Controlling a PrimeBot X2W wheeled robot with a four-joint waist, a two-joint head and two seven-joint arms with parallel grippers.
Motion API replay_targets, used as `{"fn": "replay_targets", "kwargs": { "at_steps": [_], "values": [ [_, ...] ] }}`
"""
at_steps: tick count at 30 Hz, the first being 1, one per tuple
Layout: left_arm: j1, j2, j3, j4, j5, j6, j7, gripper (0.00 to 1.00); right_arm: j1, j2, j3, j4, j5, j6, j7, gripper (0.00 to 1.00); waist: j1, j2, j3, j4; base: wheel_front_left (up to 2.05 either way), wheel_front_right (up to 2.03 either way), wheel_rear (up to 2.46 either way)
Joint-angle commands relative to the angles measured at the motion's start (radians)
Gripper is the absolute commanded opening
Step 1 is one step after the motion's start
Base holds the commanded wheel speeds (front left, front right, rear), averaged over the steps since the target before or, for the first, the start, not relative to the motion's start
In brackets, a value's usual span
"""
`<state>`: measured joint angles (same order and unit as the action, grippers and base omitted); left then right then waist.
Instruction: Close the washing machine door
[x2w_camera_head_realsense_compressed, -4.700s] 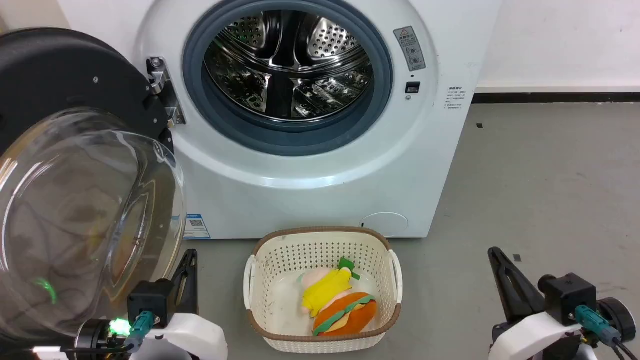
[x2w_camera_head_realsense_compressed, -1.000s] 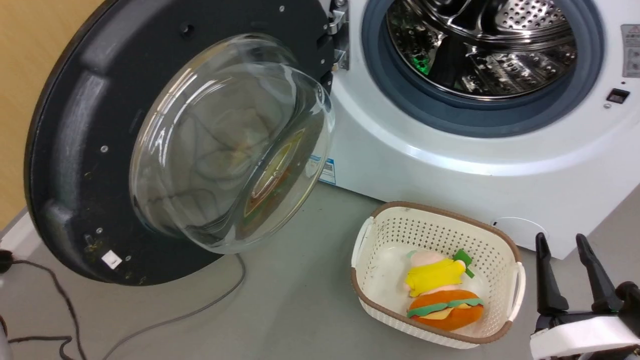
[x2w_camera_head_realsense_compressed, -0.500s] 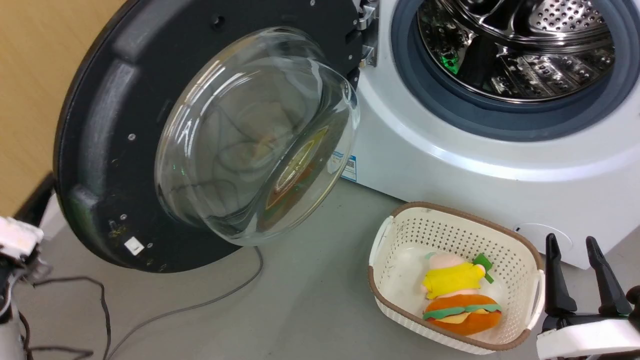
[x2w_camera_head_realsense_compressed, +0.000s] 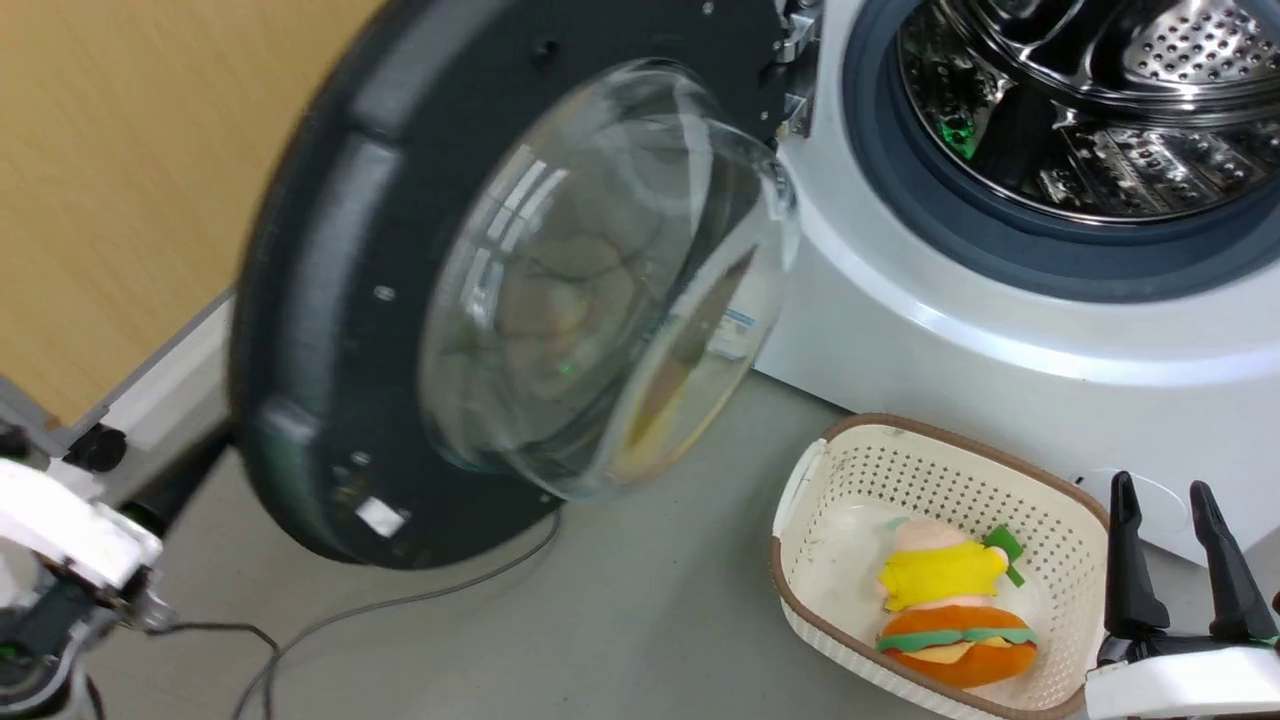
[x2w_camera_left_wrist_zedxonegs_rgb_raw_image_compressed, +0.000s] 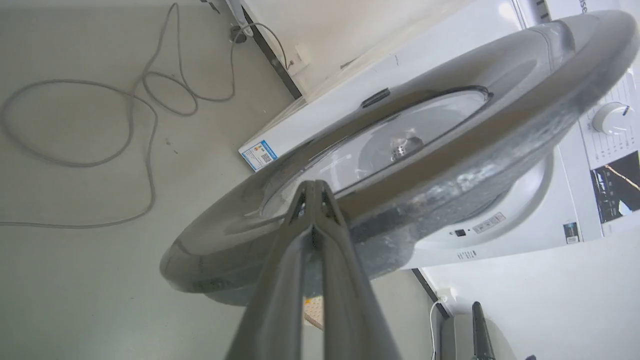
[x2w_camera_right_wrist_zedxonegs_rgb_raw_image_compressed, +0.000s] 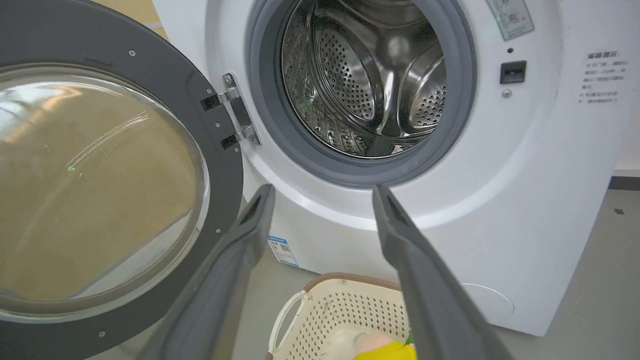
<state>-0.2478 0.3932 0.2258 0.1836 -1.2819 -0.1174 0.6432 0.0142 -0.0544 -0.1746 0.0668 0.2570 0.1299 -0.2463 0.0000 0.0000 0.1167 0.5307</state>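
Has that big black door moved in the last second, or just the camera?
Yes. The washing machine door has swung toward the washing machine: its glass bowl now covers the blue label on the machine's front, which showed beside the bowl before.

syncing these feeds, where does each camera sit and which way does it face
Head view: on the head, facing down at the open washing machine door, washing machine and basket; right gripper lower right, jaws apart.
Left wrist view: behind the left gripper, jaws shut, aimed at the door's outer face.
Right wrist view: behind the right gripper, facing the drum.
Shared: all show the door.
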Motion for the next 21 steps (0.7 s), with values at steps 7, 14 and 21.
{"fn": "replay_targets", "kwargs": {
  "at_steps": [7,14,21],
  "values": [
    [0.106,-0.011,-0.095,-0.168,-0.105,-0.013,0.070,0.00,0.006,0.004,-0.018,0.009,0.025,0.001,-0.015,1.00,0.0000,0.0000,-0.020,0.015,0.00,0.00,0.00],
    [0.149,-0.043,-0.225,-0.280,-0.154,-0.013,0.140,0.00,0.024,0.004,-0.038,0.007,0.036,0.001,-0.015,1.00,0.0000,0.0000,-0.037,0.005,0.00,0.00,0.00],
    [0.106,-0.110,-0.387,-0.289,-0.170,-0.013,0.184,0.00,0.019,0.004,-0.036,-0.005,0.039,0.001,-0.015,1.00,0.0000,0.0000,-0.047,-0.098,0.00,0.00,0.00]
  ]
}}
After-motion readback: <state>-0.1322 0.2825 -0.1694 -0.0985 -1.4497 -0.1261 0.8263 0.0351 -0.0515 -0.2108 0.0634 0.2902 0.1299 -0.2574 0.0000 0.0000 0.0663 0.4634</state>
